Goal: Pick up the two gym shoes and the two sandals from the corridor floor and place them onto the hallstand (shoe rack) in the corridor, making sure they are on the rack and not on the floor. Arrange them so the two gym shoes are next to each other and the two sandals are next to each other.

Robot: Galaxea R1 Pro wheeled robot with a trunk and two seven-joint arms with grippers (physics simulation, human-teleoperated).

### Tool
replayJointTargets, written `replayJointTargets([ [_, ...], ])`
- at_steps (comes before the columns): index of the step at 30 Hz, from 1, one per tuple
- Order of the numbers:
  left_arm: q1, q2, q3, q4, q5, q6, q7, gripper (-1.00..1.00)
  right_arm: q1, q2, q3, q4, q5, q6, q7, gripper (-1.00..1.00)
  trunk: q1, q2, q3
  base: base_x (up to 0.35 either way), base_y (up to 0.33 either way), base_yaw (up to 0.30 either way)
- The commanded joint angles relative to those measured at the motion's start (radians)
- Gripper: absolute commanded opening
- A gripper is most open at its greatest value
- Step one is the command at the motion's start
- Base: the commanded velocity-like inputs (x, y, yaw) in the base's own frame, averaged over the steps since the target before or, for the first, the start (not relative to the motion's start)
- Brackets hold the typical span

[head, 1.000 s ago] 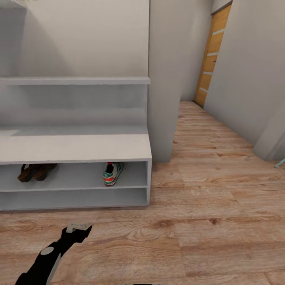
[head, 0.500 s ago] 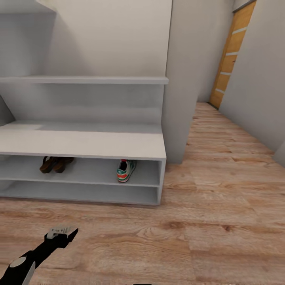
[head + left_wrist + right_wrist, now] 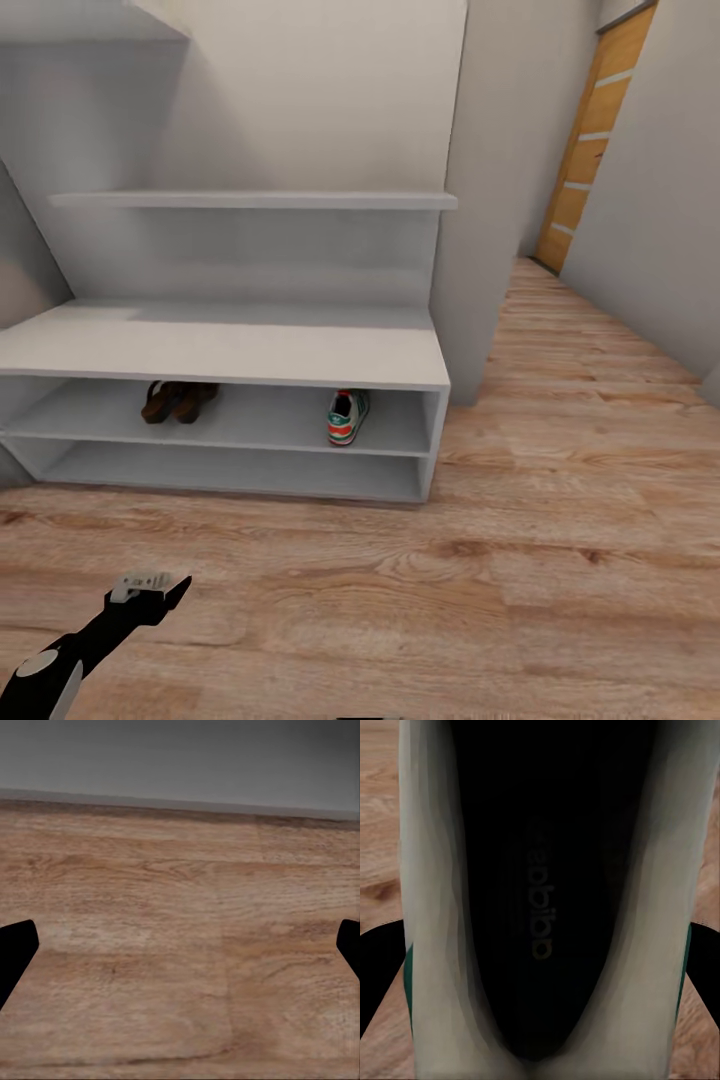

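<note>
Our right claw (image 3: pixel 540 967) grips 1 sneaker (image 3: pixel 540 870) between its fingers; our left claw (image 3: pixel 150 585) hangs open and empty. We should set this shoe just beside the sneaker (image 3: pixel 345 417) on the rack (image 3: pixel 230 345), right of the 2 sandals (image 3: pixel 178 400).

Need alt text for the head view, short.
A pale grey hallstand holds two brown sandals side by side and one gym shoe on its upper shoe tier. The left gripper hovers over the wood-plank corridor floor in front.
</note>
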Motion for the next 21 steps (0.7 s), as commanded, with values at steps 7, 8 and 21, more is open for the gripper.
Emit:
replayJointTargets([
  [7,-0.001,-0.001,0.004,0.001,-0.009,-0.007,-0.005,1.0,-0.001,0.0,-0.002,0.0,0.001,-0.003,0.005,-1.0,0.0,0.0,-0.001,-0.127,0.288,0.0],
  [8,-0.001,-0.001,0.004,0.001,-0.01,-0.007,-0.005,1.0,-0.001,0.0,-0.002,0.0,0.001,-0.003,0.006,-1.0,0.0,0.0,-0.001,-0.113,0.291,0.0],
  [21,-0.001,-0.001,0.002,0.001,-0.008,-0.008,-0.005,1.0,-0.001,0.0,-0.002,0.0,0.001,-0.003,0.006,-1.0,0.0,0.0,-0.001,-0.08,0.297,0.0],
])
